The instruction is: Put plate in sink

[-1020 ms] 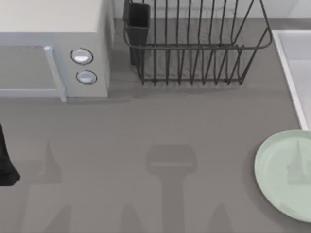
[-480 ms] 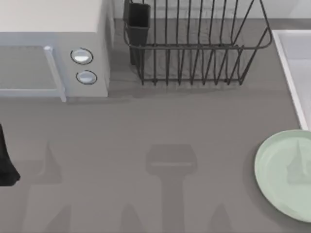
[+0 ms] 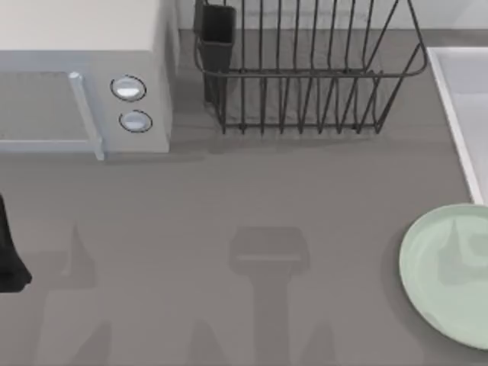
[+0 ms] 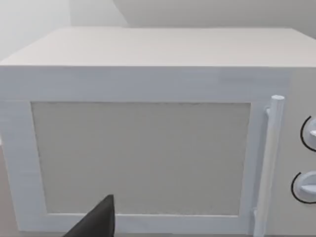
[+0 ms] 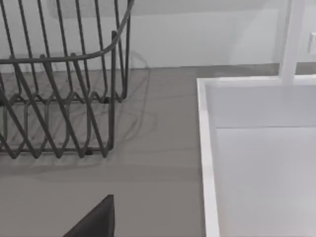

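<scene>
From my remote seat I see the plate (image 3: 446,274) lying flat on the desk (image 3: 252,198) at the top view's right side, partly past the frame edge, its far rim just beside the near corner of the sink (image 3: 461,99); it is not in the basin yet, so I judge the task barely begun. The left arm (image 3: 9,248) sits parked at the left edge of the top view, its pincer (image 4: 96,222) facing the microwave (image 4: 148,143), whose door and handle stand right ahead of it; a single dark fingertip is all I get of that pincer, so I cannot tell whether it is open or closed. The right pincer (image 5: 94,219) likewise offers one dark finger; ahead of it lie the sink's white rim (image 5: 203,148) and basin, and the dish rack (image 5: 59,89) stands off to the side across from the sink; again I cannot tell its state. A shadow falls across the plate in the top view, which perhaps means the right arm hangs above it, though I would not swear to that.

The risks as I judge them: the plate is flat and glossy with only a slight rim, so a grasp on its edge may slip or tilt it; the sink's raised rim stands between plate and basin, and a carry kept too low would clip it; a wide swing could catch the dish rack's wires; a release from too high could make the plate bounce or land on the rim.
</scene>
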`<act>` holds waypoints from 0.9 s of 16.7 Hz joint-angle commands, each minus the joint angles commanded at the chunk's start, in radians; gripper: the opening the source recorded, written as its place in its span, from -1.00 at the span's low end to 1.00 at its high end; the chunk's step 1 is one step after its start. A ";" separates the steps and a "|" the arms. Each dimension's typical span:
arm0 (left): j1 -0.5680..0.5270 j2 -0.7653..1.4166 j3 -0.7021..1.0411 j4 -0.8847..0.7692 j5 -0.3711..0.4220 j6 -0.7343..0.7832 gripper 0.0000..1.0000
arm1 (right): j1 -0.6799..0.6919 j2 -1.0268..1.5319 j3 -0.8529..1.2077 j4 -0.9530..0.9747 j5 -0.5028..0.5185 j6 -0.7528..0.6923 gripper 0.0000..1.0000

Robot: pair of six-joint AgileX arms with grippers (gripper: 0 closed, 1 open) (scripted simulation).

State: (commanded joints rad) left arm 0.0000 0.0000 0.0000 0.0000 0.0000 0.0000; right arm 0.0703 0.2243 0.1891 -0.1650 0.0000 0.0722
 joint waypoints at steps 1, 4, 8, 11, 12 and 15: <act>0.000 0.000 0.000 0.000 0.000 0.000 1.00 | 0.020 0.073 0.054 -0.048 0.000 0.021 1.00; 0.000 0.000 0.000 0.000 0.000 0.000 1.00 | 0.090 0.336 0.239 -0.210 0.000 0.092 1.00; 0.000 0.000 0.000 0.000 0.000 0.000 1.00 | 0.191 0.737 0.510 -0.447 0.000 0.196 1.00; 0.000 0.000 0.000 0.000 0.000 0.000 1.00 | 0.262 1.027 0.703 -0.616 0.000 0.270 1.00; 0.000 0.000 0.000 0.000 0.000 0.000 1.00 | 0.284 1.115 0.762 -0.667 0.000 0.292 1.00; 0.000 0.000 0.000 0.000 0.000 0.000 1.00 | 0.339 1.334 0.909 -0.795 0.000 0.348 1.00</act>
State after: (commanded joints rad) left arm 0.0000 0.0000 0.0000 0.0000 0.0000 0.0000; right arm 0.4090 1.5585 1.0976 -0.9599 0.0002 0.4203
